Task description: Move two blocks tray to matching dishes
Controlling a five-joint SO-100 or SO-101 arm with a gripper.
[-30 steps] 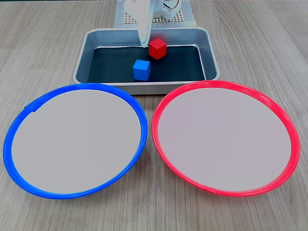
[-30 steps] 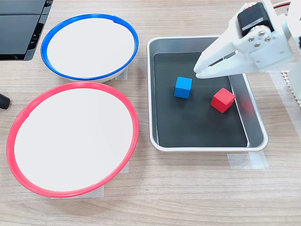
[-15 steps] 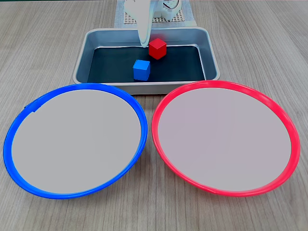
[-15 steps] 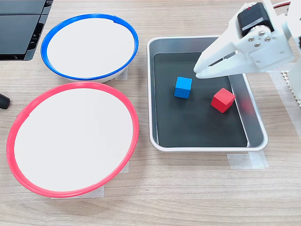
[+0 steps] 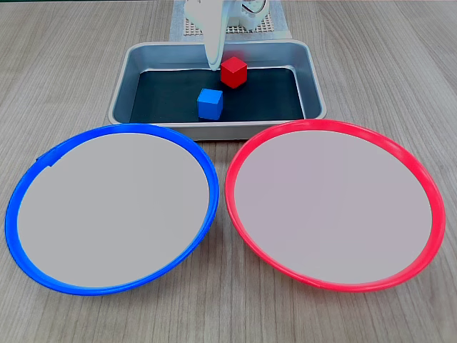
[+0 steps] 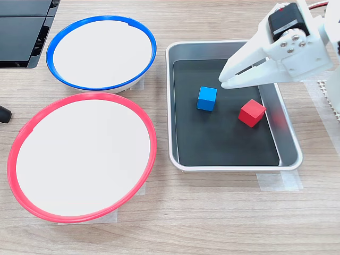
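Hovering over the tray (image 6: 287,154), the white claw (image 6: 222,81) hangs above the dark bottom with nothing between its fingers; the tips sit nearly together, a narrow slit at most, in the fixed view from the side. In the front-on fixed view the claw (image 5: 213,66) comes down as one pale wedge from the top edge, its tip just left of the red block (image 5: 233,72) and above the blue block (image 5: 210,104).

Both blocks lie inside the tray (image 5: 121,93), apart from each other. In the side view the blue block (image 6: 206,98) sits near the middle of the dark bottom, just below and left of the claw tips. The red block (image 6: 252,112) sits lower right, turned a little on its corner, close to the tray's right wall. Cannot tell if the claw touches either; a gap shows to both.

Blue-rimmed dish (image 5: 21,207) and red-rimmed dish (image 5: 428,236) stand side by side on the wood-grain desk (image 5: 71,57) in front of the tray, rims almost touching, pale centres bare. Side view: blue-rimmed dish (image 6: 149,45) upper left, red-rimmed dish (image 6: 150,143) below it, both left of the tray.

Clear tape strips (image 6: 279,181) hold the tray's edge to the desk. A dark flat device (image 6: 21,32) sits at the upper left corner. A white mesh mat (image 5: 187,28) lies behind the tray under the arm's base.
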